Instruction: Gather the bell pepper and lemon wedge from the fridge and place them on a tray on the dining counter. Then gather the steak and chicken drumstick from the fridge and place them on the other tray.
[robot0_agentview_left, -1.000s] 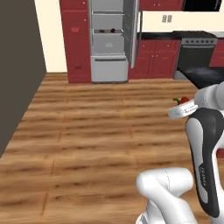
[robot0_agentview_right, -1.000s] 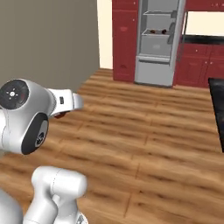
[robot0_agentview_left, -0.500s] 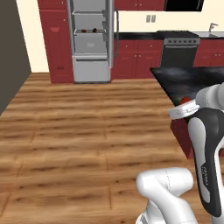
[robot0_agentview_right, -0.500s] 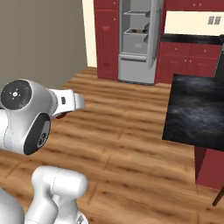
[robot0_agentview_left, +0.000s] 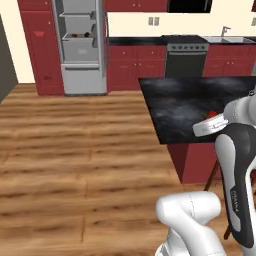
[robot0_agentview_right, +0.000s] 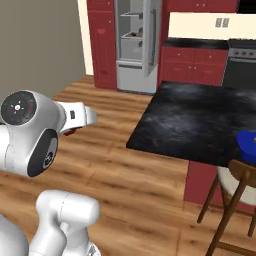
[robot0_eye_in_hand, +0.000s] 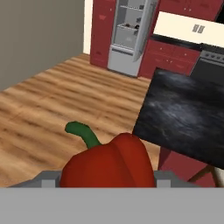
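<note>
While my arm rises at the lower right of the left base view, I see my jaws (robot0_agentview_left: 214, 120) held out over the floor, short of the black worktop (robot0_agentview_left: 195, 105), with a bit of the red bell pepper (robot0_agentview_left: 212, 114) peeking above the white hand. Beyond the wooden floor (robot0_agentview_left: 75, 150), the fridge (robot0_agentview_left: 80, 47) stands with its door open against the far wall, small dark items on one of its shelves too tiny for me to name, and the stove (robot0_agentview_left: 186, 55) sits among the red cabinets (robot0_agentview_left: 132, 67) to its right. From the right base view, my hand reaches rightward from the big round joint, and a sliver of the bell pepper (robot0_agentview_right: 70, 132) shows red beneath it, well short of the worktop (robot0_agentview_right: 200, 122). A blue thing (robot0_agentview_right: 247, 144) lies at the right edge of that worktop, cut off by the frame so I cannot tell what it is, and a wooden stool (robot0_agentview_right: 235, 192) stands just in front of it. The fridge (robot0_agentview_right: 135, 45) is open at the back here as well. Looking along my hand, the bell pepper (robot0_eye_in_hand: 109, 164) sits right between my jaws (robot0_eye_in_hand: 105, 179), which stand fairly wide and clasp it on both sides, its green stem (robot0_eye_in_hand: 83, 132) curling up to the left. Ahead of it lie the floor (robot0_eye_in_hand: 43, 113), the corner of the worktop (robot0_eye_in_hand: 188, 118) and the distant fridge (robot0_eye_in_hand: 129, 37).
</note>
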